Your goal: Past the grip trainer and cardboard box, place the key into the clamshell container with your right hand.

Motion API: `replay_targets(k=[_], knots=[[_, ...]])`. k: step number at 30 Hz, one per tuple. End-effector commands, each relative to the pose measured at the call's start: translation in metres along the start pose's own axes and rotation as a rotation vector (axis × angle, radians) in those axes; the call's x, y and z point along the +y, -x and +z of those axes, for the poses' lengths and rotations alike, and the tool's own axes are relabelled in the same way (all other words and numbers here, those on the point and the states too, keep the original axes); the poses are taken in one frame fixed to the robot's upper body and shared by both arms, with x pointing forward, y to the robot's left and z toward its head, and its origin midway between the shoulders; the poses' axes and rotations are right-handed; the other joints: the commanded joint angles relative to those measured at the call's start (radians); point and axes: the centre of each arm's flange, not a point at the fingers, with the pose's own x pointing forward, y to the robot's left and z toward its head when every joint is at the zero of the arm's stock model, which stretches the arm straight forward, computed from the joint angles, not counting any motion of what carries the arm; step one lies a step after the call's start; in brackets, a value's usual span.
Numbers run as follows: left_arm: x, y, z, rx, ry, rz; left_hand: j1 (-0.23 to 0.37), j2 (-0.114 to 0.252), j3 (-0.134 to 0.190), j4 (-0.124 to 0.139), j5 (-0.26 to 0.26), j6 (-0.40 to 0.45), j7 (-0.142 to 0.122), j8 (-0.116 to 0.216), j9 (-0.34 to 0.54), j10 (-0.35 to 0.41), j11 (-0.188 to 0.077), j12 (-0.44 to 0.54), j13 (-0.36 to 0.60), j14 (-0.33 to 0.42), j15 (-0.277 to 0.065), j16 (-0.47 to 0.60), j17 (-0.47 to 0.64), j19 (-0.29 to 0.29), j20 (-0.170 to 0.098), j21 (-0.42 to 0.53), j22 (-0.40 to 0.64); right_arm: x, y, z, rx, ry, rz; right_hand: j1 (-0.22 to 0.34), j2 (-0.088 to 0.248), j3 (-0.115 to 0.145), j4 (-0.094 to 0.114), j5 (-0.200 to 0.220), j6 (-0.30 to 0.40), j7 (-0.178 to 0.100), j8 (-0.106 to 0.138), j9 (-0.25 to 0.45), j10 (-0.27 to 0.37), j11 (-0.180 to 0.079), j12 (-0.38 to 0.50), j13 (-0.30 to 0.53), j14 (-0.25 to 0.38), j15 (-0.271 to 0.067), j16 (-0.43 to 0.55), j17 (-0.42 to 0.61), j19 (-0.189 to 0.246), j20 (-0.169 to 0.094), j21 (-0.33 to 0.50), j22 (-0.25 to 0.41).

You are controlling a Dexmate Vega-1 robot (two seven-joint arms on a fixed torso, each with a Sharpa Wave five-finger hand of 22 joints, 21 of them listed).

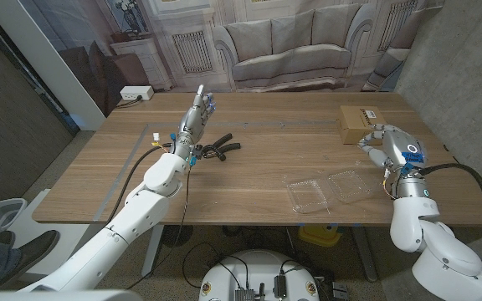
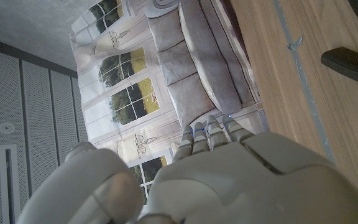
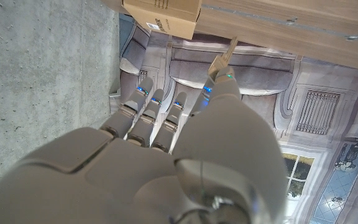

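From the head camera the key is too small to make out, but the right wrist view shows 1 key (image 3: 224, 55) pinched at the tips of the right hand (image 1: 381, 144), pointing past the cardboard box (image 3: 164, 15). On the table, the raised left hand (image 1: 196, 117) with fingers straight and together holds nothing, 1 black grip trainer (image 1: 218, 149) lies at its 4 o'clock, and 1 open clear clamshell container (image 1: 327, 189) lies at the right hand's 8 o'clock, well apart from the key.

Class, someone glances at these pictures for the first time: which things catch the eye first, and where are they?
The right hand is raised at the table's right edge, pinching a key near the cardboard box. The open clear clamshell container lies near the front edge, left of that hand. The left hand is raised beside the black grip trainer.
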Motion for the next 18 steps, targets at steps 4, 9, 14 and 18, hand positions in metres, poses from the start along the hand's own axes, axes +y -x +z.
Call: replay_targets(k=[4, 9, 14, 18], knots=[[0.005, -0.006, 0.001, 0.011, -0.012, 0.002, 0.004, 0.007, -0.005, 0.002, -0.001, 0.006, -0.001, -0.002, 0.003, 0.003, -0.001, -0.004, 0.001, 0.008, 0.003, 0.002, 0.003, -0.003, 0.001, 0.003, 0.002, 0.002, 0.004, 0.004, 0.013, 0.01, 0.097, 0.01, 0.002, -0.009, -0.001, 0.004, 0.005, 0.004, 0.006, 0.004, -0.002, -0.001, -0.008, 0.003, -0.003, -0.133, 0.002, 0.002, -0.002, -0.106, 0.002, 0.002], [0.006, -0.009, 0.001, 0.014, -0.016, 0.002, 0.005, 0.008, -0.006, 0.002, -0.002, 0.006, -0.002, -0.002, 0.003, 0.002, -0.001, -0.004, 0.001, 0.008, 0.003, 0.002, 0.003, -0.003, 0.001, 0.003, 0.002, 0.008, 0.006, 0.004, 0.019, 0.024, 0.134, 0.015, 0.003, -0.01, -0.003, 0.005, 0.009, 0.007, 0.006, 0.003, -0.001, 0.005, -0.008, 0.003, -0.004, -0.13, 0.002, 0.001, 0.001, -0.102, 0.004, 0.001], [0.008, -0.011, 0.0, 0.024, -0.016, 0.001, 0.007, 0.008, -0.006, 0.001, -0.002, 0.006, -0.002, -0.002, 0.003, 0.002, 0.0, -0.005, 0.001, 0.007, 0.002, 0.002, 0.003, -0.003, 0.001, 0.003, 0.002, 0.012, 0.008, 0.008, 0.02, 0.025, 0.16, 0.017, 0.003, -0.01, -0.003, 0.005, 0.011, 0.009, 0.007, 0.003, -0.002, 0.009, -0.008, 0.002, -0.008, -0.124, 0.001, 0.001, 0.002, -0.1, 0.004, 0.001], [0.008, -0.013, -0.001, 0.032, -0.017, -0.002, 0.008, 0.009, -0.006, 0.001, -0.002, 0.006, -0.001, -0.002, 0.003, 0.002, -0.001, -0.005, 0.001, 0.007, 0.002, 0.002, 0.003, -0.003, 0.001, 0.003, 0.002, 0.013, 0.009, 0.011, 0.02, 0.024, 0.174, 0.019, 0.005, -0.01, -0.004, 0.006, 0.011, 0.009, 0.007, 0.003, -0.003, 0.009, -0.009, 0.002, -0.01, -0.123, 0.001, 0.0, -0.001, -0.098, 0.003, 0.0]])
